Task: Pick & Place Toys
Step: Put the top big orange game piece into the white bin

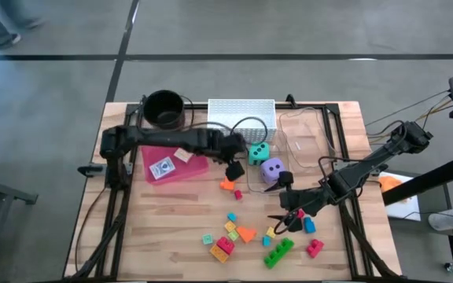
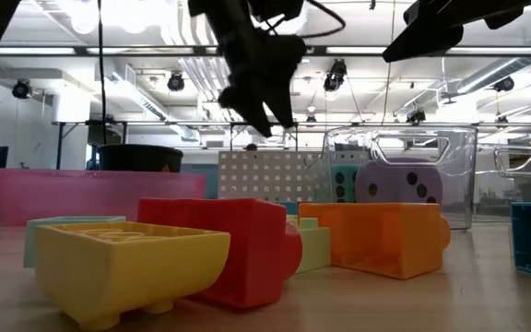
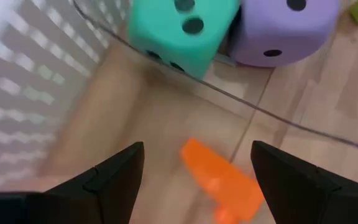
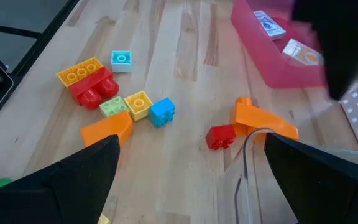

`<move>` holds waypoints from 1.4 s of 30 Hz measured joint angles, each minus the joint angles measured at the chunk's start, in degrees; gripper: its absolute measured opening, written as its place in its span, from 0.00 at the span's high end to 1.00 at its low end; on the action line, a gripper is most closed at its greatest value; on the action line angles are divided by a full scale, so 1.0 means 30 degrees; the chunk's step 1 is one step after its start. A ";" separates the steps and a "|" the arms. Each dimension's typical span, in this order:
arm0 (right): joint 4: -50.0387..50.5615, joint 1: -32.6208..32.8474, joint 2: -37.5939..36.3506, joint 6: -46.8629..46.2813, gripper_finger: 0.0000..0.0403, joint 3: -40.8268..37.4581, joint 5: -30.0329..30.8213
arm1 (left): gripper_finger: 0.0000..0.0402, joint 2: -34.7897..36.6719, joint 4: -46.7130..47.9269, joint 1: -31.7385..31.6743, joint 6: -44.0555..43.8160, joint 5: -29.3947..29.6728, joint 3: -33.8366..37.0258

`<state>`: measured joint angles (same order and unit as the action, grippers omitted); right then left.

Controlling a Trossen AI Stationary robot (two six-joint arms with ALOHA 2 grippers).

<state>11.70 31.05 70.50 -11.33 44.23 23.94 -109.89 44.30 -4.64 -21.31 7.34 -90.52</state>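
Note:
My left gripper (image 1: 233, 170) hangs open above an orange block (image 3: 219, 180) that lies on the table. Its fingers stand either side of the block, clear of it. Just past it, the teal die (image 3: 179, 28) and the purple die (image 3: 284, 28) sit side by side in a clear container. My right gripper (image 1: 283, 220) waits open over the table's near right. Ahead of it lie a small red block (image 4: 220, 135) and loose blocks in yellow (image 4: 79, 71), red (image 4: 92, 90), green (image 4: 112, 107) and blue (image 4: 161, 111).
The pink tray (image 1: 175, 167) with cards lies under my left arm. At the far edge stand the white perforated basket (image 1: 242, 114), a black pot (image 1: 163, 108) and a clear container (image 1: 305, 134). A thin cable (image 3: 260, 106) loops near the dice. More blocks (image 1: 278, 250) lie by the near edge.

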 joint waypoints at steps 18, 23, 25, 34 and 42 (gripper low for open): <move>-0.0007 0.0007 0.0000 0.0651 0.01 0.0000 0.0000 | 0.26 -0.0034 -0.7215 0.0876 -0.4842 0.0983 0.6938; -0.0015 0.0000 0.0000 0.0780 0.01 0.0000 0.0000 | 0.26 -0.0034 -0.8855 0.1222 -0.4922 0.0974 0.7616; -0.0015 -0.0036 0.0000 0.0786 0.01 0.0000 0.0000 | 0.26 -0.0056 -0.9333 0.1346 -0.4923 0.0934 0.7705; -0.0022 -0.0233 0.0000 0.0794 0.01 0.0000 0.0000 | 0.26 -0.0063 -0.9164 0.1574 -0.6492 0.1089 0.7593; -0.0029 -0.0233 0.0000 0.0797 0.01 0.0000 0.0000 | 0.26 -0.0136 -0.9213 0.1634 -0.6844 0.1389 0.7808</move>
<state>11.62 30.35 70.50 -8.94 44.23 23.94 -110.30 16.67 0.26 -41.84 11.51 -67.09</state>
